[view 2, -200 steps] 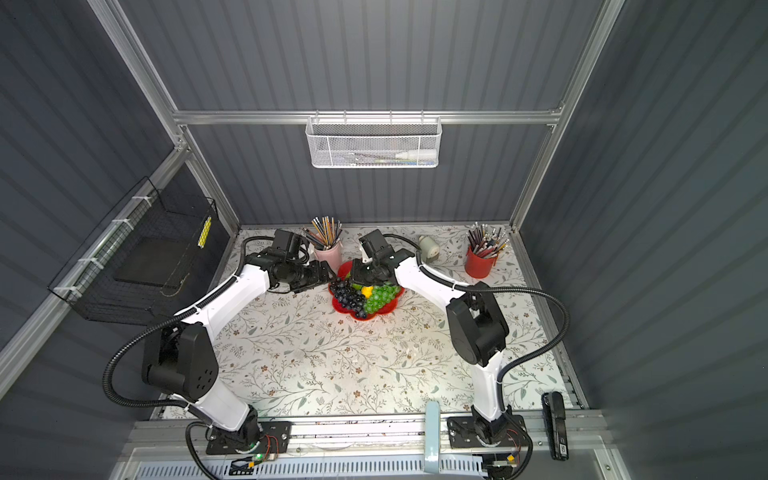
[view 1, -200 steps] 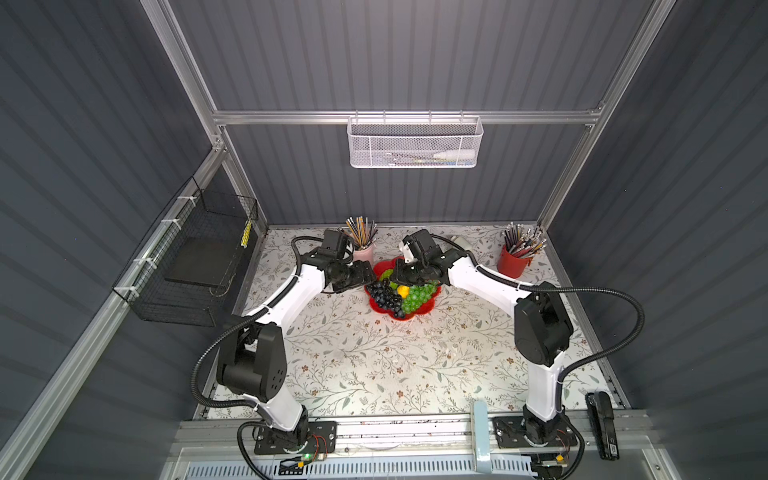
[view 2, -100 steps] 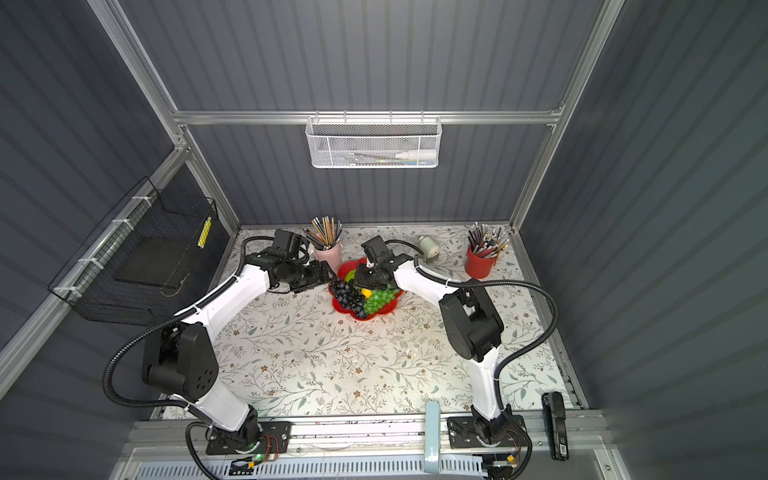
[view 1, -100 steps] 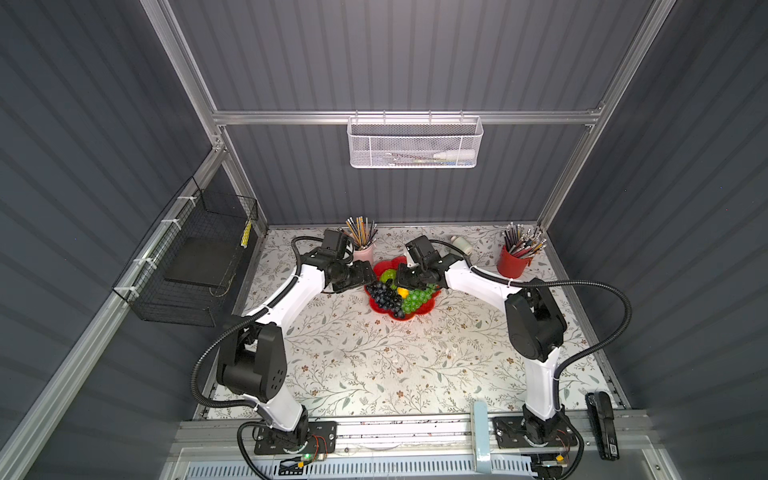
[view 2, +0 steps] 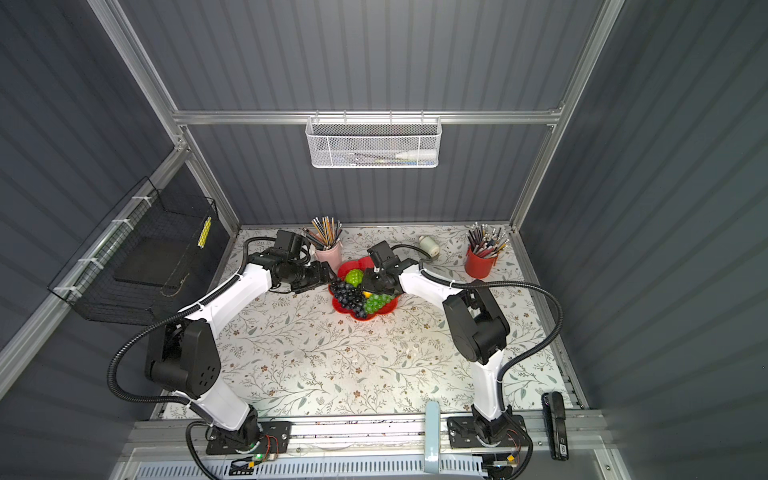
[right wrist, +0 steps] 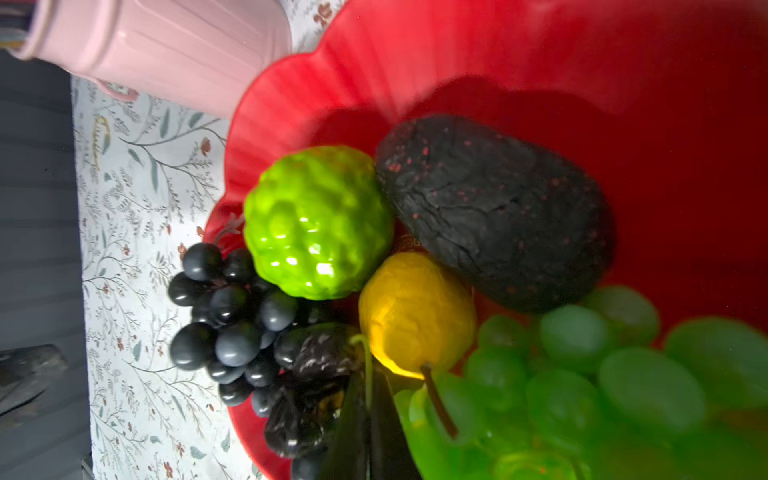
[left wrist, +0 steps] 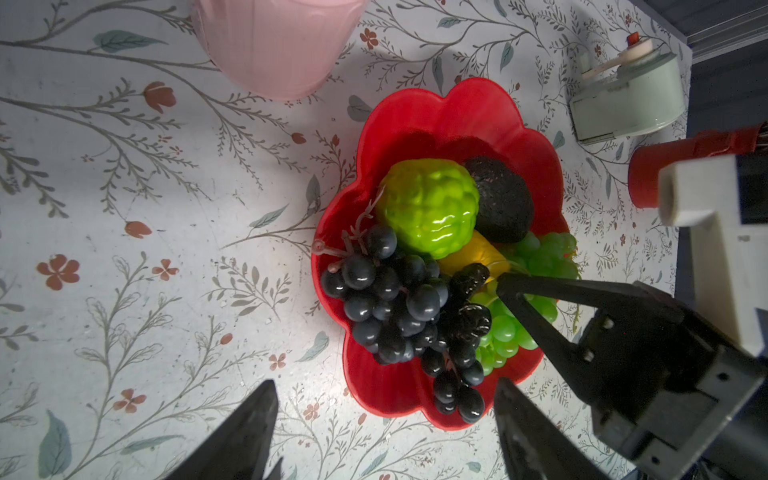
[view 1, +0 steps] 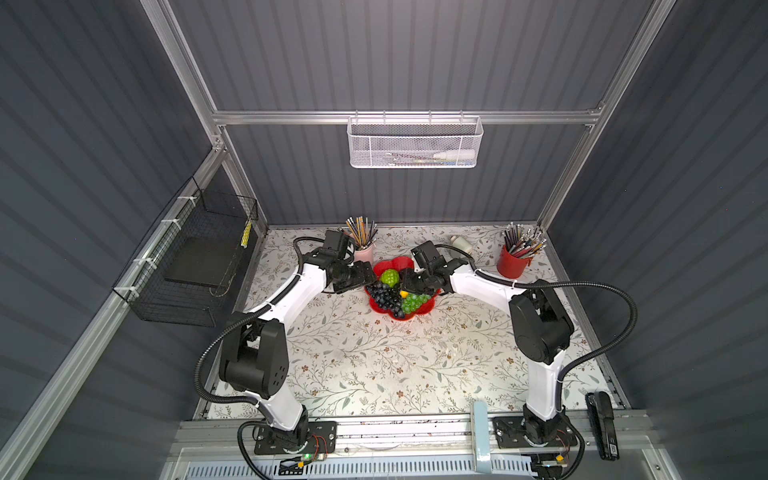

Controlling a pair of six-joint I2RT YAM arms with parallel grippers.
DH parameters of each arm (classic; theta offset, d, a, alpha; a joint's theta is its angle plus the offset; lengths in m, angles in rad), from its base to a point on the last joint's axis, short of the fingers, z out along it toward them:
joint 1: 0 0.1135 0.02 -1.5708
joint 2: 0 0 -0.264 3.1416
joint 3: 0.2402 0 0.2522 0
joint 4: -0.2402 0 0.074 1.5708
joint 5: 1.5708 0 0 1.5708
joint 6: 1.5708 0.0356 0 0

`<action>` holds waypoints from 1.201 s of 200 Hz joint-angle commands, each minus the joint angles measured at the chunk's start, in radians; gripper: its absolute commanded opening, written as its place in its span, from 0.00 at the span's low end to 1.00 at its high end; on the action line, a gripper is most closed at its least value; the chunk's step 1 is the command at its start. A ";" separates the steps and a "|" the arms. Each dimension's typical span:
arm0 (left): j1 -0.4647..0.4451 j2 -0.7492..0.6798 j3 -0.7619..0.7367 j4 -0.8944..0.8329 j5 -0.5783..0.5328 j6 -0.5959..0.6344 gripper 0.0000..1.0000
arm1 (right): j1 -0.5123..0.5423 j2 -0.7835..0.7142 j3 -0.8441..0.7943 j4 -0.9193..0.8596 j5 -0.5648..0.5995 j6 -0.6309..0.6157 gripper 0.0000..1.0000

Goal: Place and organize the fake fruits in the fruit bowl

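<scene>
Right gripper (right wrist: 368,399), pressed together, dips between dark purple grape bunch (left wrist: 390,299) and green grape bunch (left wrist: 540,253) in the fruit bowl (left wrist: 457,112); left gripper (left wrist: 382,390) hangs spread alongside; green ball (left wrist: 430,205), black oval (left wrist: 498,203) and yellow fruit (right wrist: 415,311) also lie inside; seemingly only tidying is left.

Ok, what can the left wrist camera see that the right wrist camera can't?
Only the left wrist view shows the red pencil cup and a pale round gadget. Only the right wrist view shows the brown stem on the small yellow fruit. Both show that fruit, the fruit bowl, ridged green ball, black bumpy oval, purple grape bunch, green grape bunch, pink cup and the tips of the shut right gripper.
</scene>
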 commanded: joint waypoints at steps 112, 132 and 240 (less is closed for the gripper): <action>-0.006 -0.007 0.095 -0.069 -0.020 0.000 0.86 | -0.006 -0.213 0.025 -0.080 0.097 -0.173 0.55; -0.006 -0.014 0.132 -0.086 -0.072 0.000 0.92 | -0.019 -0.307 0.001 -0.105 0.155 -0.233 0.66; 0.037 -0.218 -0.375 0.583 -0.606 0.437 1.00 | -0.461 -0.850 -0.549 0.358 0.258 -0.867 0.99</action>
